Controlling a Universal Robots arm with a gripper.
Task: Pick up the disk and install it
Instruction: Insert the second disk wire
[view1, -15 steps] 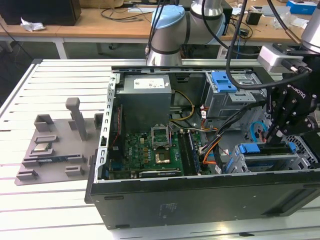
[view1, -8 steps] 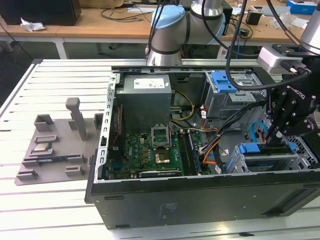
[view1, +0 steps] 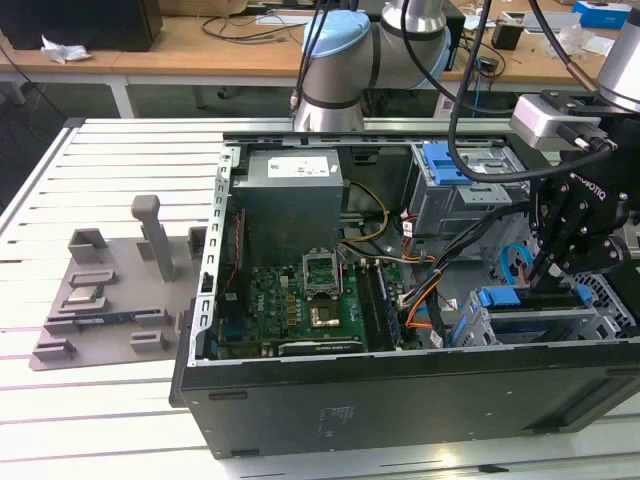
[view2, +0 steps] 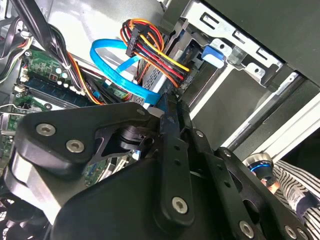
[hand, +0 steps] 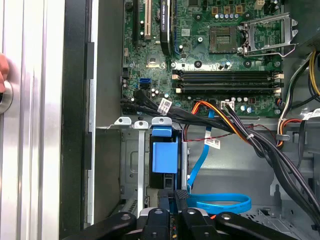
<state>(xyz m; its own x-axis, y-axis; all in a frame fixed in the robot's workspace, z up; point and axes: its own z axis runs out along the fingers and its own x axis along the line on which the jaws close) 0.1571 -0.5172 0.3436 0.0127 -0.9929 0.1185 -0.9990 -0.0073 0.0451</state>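
Low in the open computer case (view1: 400, 400), above the drive cage (hand: 131, 165): gripper (hand: 177, 194) with fingers closed on the top edge of the disk (hand: 165, 157), seated in the cage with its blue carrier frame facing out. Close by the fingers, a looped blue flat cable (hand: 220, 202); farther in, bundled wires and the motherboard (hand: 225, 60).
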